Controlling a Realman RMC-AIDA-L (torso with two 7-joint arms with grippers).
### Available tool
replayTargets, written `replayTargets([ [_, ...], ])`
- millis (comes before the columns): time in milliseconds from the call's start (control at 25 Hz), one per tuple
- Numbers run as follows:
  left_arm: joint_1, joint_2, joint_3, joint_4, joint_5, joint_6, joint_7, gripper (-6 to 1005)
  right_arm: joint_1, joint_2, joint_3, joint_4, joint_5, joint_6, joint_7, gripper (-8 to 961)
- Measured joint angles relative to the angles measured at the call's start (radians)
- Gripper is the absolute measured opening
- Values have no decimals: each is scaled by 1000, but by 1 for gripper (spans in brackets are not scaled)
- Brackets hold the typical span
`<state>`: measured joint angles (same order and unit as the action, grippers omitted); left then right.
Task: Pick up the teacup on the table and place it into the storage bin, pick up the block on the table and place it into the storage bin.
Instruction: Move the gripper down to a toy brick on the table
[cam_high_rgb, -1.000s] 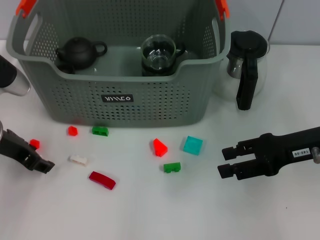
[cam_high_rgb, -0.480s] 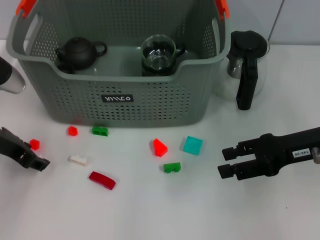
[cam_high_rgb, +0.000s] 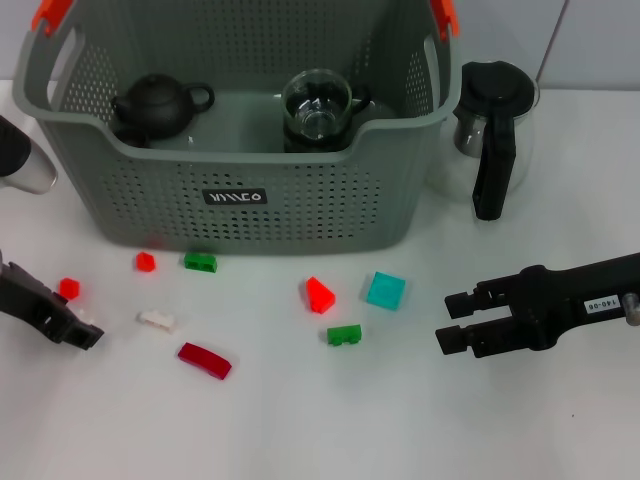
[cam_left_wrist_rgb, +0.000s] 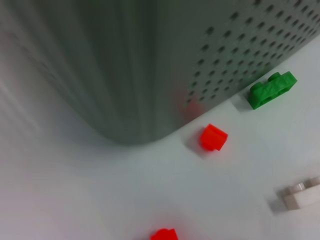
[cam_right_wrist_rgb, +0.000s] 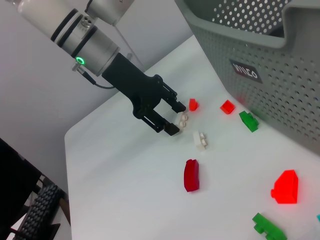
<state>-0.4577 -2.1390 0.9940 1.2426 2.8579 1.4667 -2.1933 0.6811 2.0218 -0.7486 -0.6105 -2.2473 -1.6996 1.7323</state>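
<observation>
Jaws of left gripper (cam_high_rgb: 80, 325) parted, small red block (cam_high_rgb: 69, 288) just beside them.

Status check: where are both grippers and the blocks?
Left gripper open, low beside small red block. Right gripper open, idle at right. Blocks loose before the storage bin. Nothing blocking.

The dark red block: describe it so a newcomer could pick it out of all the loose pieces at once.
Start at the storage bin, the large grey perforated basket, and look at the white table in front of its label. The dark red block lies nearest the robot there, just beyond the small white block. Alone among the pieces, it is long, slightly curved and deep glossy red.
</observation>
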Motion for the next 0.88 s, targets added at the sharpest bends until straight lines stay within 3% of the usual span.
replayTargets([
  [440,-8,1,-1,-19,0,-8,-1,668,0,0,0,0,0,0,1,711],
  [880,-21,12,-17,-21,0,6,-22,446,0,0,0,1,0,0,0,711],
])
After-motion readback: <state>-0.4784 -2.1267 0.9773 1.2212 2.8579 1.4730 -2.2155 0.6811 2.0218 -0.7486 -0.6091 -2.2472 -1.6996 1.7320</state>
